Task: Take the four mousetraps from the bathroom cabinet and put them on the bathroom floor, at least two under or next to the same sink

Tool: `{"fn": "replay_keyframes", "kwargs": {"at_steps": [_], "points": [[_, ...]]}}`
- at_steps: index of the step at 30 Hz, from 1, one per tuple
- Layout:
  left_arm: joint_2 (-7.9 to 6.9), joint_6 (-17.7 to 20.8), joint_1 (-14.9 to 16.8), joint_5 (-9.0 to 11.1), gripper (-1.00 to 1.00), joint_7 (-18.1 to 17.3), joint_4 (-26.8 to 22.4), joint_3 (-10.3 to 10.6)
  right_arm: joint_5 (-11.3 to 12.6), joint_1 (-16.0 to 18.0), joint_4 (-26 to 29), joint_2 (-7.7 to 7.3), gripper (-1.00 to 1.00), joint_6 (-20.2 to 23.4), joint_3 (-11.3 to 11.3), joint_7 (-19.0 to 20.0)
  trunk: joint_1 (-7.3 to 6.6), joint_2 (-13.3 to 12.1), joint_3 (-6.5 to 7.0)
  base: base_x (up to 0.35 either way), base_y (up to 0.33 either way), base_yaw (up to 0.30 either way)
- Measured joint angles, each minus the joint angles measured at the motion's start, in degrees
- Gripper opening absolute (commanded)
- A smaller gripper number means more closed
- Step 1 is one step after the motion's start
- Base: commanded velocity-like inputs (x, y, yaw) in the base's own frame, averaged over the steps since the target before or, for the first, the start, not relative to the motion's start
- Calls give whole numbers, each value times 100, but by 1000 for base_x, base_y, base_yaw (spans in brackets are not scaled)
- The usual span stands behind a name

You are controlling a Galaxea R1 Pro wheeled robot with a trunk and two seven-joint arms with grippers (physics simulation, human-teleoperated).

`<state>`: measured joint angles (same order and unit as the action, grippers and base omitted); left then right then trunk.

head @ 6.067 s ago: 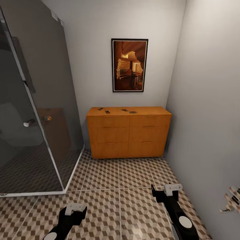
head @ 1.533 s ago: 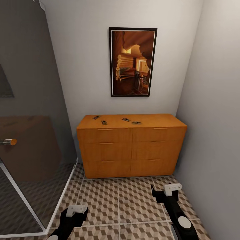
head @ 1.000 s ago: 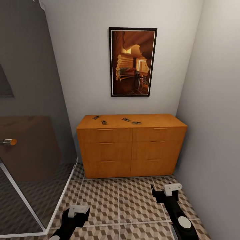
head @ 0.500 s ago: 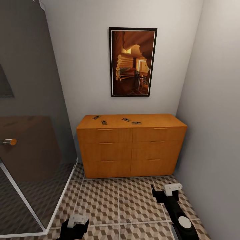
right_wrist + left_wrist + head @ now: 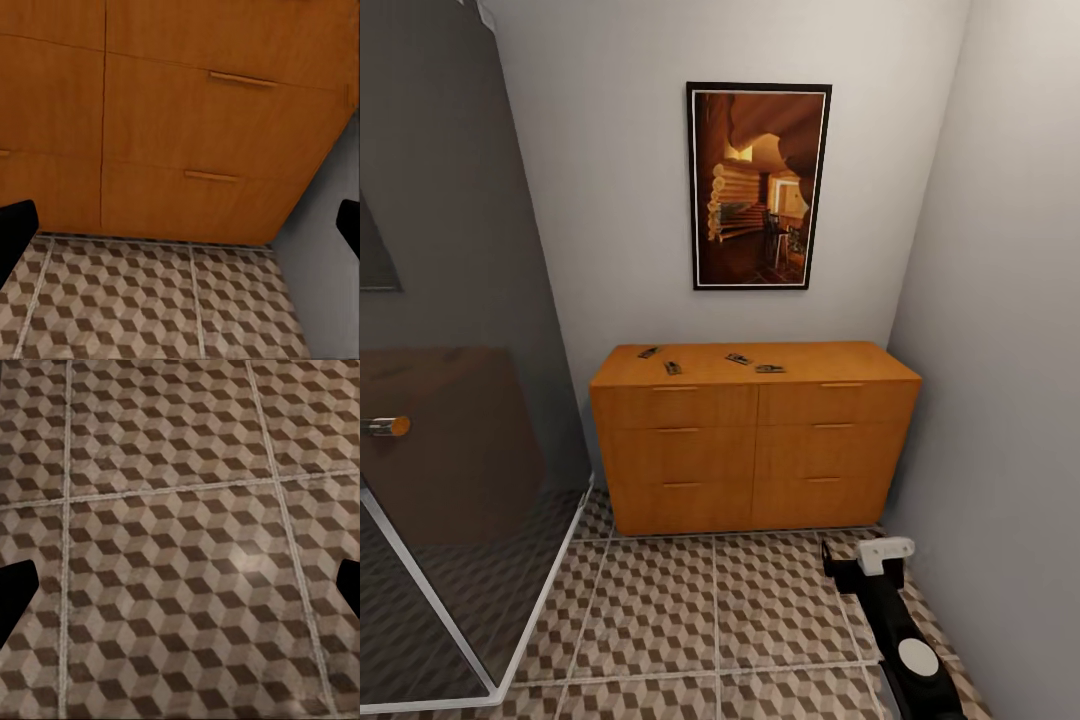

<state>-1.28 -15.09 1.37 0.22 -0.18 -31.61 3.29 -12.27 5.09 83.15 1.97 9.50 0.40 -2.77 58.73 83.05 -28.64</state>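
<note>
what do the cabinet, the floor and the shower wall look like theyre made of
The cabinet: orange-brown wood, satin finish, faint grain, matching bar handles. The bathroom floor: likely glazed ceramic tile, with pale grout lines and a soft sheen. The shower wall: dark tinted glass in a pale frame, mirroring the cabinet.

Four mousetraps lie apart on the cabinet top; the cabinet stands on the tiled floor.

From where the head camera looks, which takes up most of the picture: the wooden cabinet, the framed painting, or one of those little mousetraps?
1. The cabinet, largest.
2. The framed painting.
3. A mousetrap, tiny on the cabinet top.
</note>
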Motion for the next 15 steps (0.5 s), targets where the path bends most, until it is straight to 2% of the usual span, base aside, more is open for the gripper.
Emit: {"fn": "replay_keyframes", "kwargs": {"at_steps": [3,4,8,9,13,15], "points": [[-6,-187,0,3,100,-1,179,2,-202,89,158,20,100,271,1,-210,0,0,0,0,0,0],[-10,-235,0,6,100,-2,257,2,-259,180,218,35,100,499,3,-310,0,0,0,0,0,0],[-14,-297,0,4,100,-8,486,-5,-335,546,303,56,100,1041,6,-451,0,0,0,0,0,0],[-16,-315,0,2,100,-11,644,-9,-363,888,328,62,100,1329,8,-493,0,0,1,0,0,0],[-18,-325,1,0,100,-12,770,-12,-375,1448,340,72,100,1849,9,-513,0,0,0,0,0,0],[-38,-326,1,1,100,-13,807,-8,-381,1829,341,92,100,2293,12,-502,0,0,1,0,0,0]]}}
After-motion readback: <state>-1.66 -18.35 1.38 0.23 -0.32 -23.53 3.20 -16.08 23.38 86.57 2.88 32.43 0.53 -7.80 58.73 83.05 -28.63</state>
